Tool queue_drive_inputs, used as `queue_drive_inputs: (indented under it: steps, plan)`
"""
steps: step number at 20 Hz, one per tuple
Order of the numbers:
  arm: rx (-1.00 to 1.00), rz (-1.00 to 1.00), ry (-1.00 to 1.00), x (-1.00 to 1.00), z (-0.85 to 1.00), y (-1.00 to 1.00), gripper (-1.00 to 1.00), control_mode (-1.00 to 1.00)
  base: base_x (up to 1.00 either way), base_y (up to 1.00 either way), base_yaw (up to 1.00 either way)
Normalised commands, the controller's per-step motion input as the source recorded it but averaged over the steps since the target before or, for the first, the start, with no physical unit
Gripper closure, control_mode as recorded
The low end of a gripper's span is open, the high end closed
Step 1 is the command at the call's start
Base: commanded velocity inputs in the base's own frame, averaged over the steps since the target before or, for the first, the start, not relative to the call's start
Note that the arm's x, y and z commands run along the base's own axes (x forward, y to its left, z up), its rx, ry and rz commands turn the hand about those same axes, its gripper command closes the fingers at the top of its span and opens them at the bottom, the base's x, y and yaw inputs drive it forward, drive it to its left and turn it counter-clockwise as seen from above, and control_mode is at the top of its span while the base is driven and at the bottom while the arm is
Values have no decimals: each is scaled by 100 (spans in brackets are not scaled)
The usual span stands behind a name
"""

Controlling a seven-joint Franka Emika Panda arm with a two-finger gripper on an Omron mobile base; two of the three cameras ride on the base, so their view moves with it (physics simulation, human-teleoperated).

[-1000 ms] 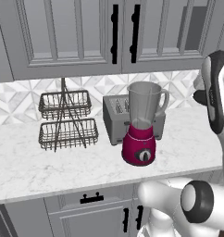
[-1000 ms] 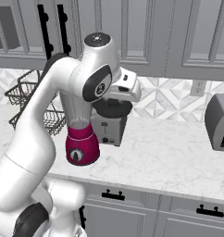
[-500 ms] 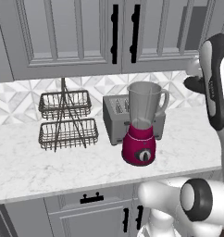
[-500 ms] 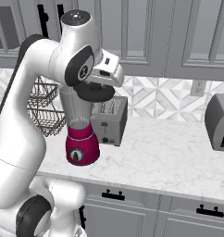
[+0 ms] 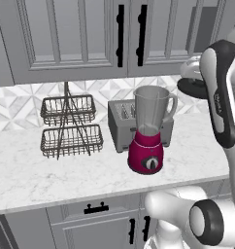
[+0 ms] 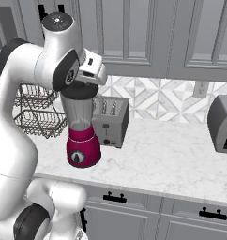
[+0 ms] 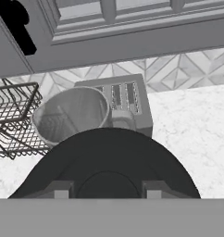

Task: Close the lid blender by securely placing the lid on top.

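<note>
1. The blender [image 5: 147, 131] stands on the marble counter [image 5: 51, 170], its magenta base with the black knob toward the near edge and its clear jar open at the top. A grey toaster [image 5: 123, 121] sits just behind it, and a two-tier wire basket [image 5: 71, 127] stands well to its left.

2. The gripper [image 7: 108, 190] carries the black lid [image 7: 109, 159]. In the hand view the two dark finger tips press against the lid's raised centre, and the jaws stand wide apart, with it between them.

3. In the left base view the lid [image 5: 192, 87] hangs to the right of the jar and slightly above the rim, clearly apart from it. In the hand view the jar mouth [image 7: 71, 113] lies up and to the left of the lid, so the two are not yet lined up.

4. To do this step well, I would carry the lid sideways at this height until it is centred over the jar mouth, staying clear of the jar handle [image 5: 172, 104].

5. Keep the lid level, then lower it straight down. A tilted lid would likely catch one side of the rim.

6. Press until it seats all round, and only then release.
</note>
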Motion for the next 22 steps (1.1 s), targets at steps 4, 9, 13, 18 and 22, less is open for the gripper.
queue_drive_inputs:
  steps: [4, 9, 13, 18, 22]
  plan:
    - [0, 4, -4, 3, 0, 57, 100, -100, 0, 0, 0]
    - [-1, 2, 0, 7, -1, 44, 100, -100, 0, 0, 0]
    - [-3, 0, 7, 18, 0, 29, 100, -100, 0, 0, 0]
    - [-5, 0, 1, 23, -10, 19, 100, -100, 0, 0, 0]
    - [-5, 0, 0, 27, -4, 6, 100, -100, 0, 0, 0]
